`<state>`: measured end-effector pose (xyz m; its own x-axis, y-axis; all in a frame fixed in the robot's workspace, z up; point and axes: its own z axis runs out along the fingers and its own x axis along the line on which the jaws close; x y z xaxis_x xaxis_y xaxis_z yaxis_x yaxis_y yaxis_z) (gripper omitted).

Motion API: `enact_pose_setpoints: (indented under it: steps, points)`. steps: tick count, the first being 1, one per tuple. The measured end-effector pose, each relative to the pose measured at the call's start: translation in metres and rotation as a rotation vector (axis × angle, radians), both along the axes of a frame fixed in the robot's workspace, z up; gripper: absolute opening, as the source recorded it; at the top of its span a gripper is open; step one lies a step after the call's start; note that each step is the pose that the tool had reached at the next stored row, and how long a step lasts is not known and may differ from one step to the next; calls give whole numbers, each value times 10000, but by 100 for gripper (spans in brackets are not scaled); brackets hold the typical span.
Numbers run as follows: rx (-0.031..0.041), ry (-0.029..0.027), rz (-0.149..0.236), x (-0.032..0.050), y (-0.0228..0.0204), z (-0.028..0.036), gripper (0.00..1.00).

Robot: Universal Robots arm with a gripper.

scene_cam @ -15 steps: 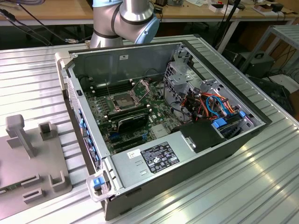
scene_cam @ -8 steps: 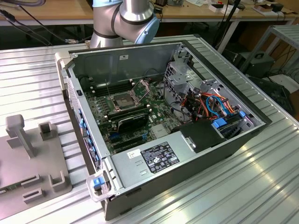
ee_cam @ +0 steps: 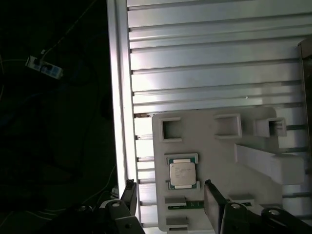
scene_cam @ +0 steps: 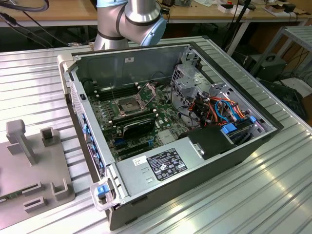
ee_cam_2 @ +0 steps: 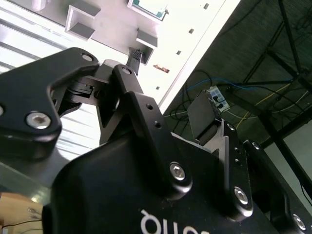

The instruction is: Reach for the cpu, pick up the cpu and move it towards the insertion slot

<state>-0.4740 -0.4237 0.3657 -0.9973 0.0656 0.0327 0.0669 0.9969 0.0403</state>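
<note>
Jaws: mine stood wide apart in the first wrist view with nothing clamped between them; the cpu (ee_cam: 182, 174) showed in the gap beyond them, untouched.
Cpu: lay flat, pale silver face up, in a green-edged seat on the grey holder plate (ee_cam: 214, 151), well apart from the insertion slot (scene_cam: 127, 105).
Holder plate: rested on the ribbed aluminium table (ee_cam: 204, 63), close to the table's edge; it sat at the exterior view's left, near the open computer case (scene_cam: 122, 63).
Insertion slot: dark square centre in a shiny silver frame, down on the green motherboard (scene_cam: 105, 129) inside the case.
Arm (scene_cam: 131, 14): my grey and blue joints rose behind the case's far wall in the exterior view.
</note>
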Motion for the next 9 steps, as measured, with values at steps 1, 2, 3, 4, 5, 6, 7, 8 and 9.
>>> enact_pose_setpoints:
  steps: [1,2,3,4,5,6,7,8,9]
  points:
    - [0,0,2,0,0,-18,66]
    - [1,0,4,0,0,-31,66]
    - [1,-1,5,0,0,-43,66]
    - [1,-1,7,0,0,-63,66]
    - [1,0,8,0,0,-74,66]
    - [1,-1,10,0,0,-86,66]
    - [1,-1,11,0,0,-96,66]
    - [1,-1,12,0,0,-105,66]
    - [1,0,13,0,0,-114,66]
